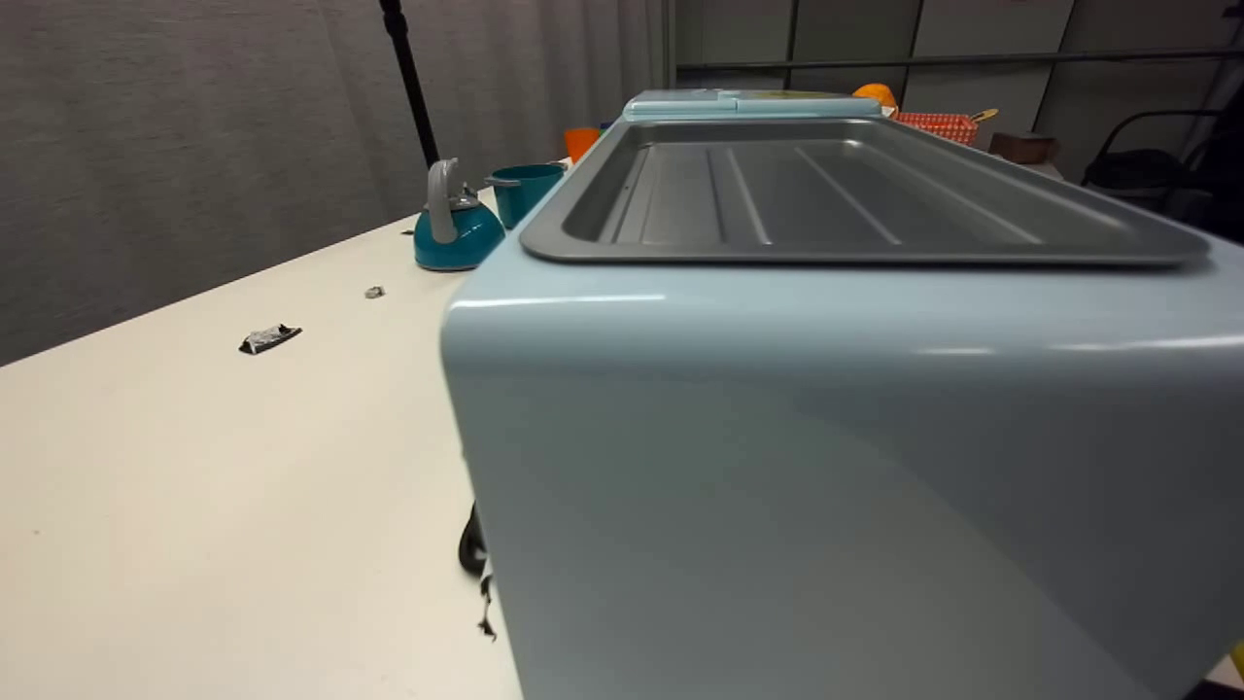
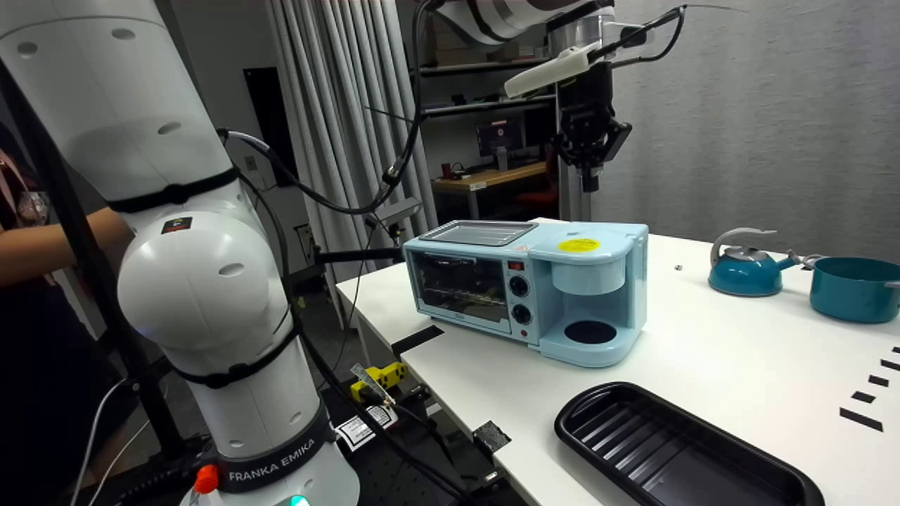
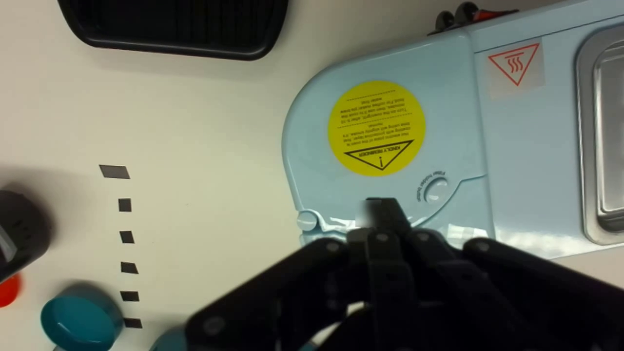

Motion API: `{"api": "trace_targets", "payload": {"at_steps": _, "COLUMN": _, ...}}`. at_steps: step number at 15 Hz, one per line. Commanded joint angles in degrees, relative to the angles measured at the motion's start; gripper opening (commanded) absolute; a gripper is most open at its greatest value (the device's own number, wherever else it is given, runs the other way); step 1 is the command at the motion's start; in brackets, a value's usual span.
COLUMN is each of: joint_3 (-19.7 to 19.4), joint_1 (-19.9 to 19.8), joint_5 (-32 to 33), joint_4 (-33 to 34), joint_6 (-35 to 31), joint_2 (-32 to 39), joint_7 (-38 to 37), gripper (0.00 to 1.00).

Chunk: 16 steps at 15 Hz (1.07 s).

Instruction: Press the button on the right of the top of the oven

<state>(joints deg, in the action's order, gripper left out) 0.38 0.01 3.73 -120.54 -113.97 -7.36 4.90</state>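
Our gripper [image 2: 589, 181] hangs clenched, its fingers [image 3: 390, 217] together, above the pale blue oven [image 2: 531, 299] and apart from it. In the wrist view we see the oven's round filter holder button [image 3: 437, 190] near the fingertips. We find the oven on a white table [image 2: 731, 365] with a black tray [image 2: 692, 457], a teal kettle [image 2: 745, 274] and a teal pot [image 2: 847, 292]; a grey curtain [image 2: 759, 140] hangs beyond.
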Motion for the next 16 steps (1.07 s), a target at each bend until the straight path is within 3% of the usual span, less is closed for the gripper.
{"api": "trace_targets", "payload": {"at_steps": 1, "joint_3": -0.10, "joint_1": 0.30, "joint_5": 0.09, "joint_4": -0.45, "joint_6": -1.14, "joint_2": -0.13, "joint_7": 1.59, "gripper": 0.00}}
{"api": "trace_targets", "payload": {"at_steps": 16, "joint_3": -0.13, "joint_1": 0.18, "joint_5": 0.84, "joint_4": 0.07, "joint_6": 0.10, "joint_2": 0.02, "joint_7": 2.54, "gripper": 0.01}}
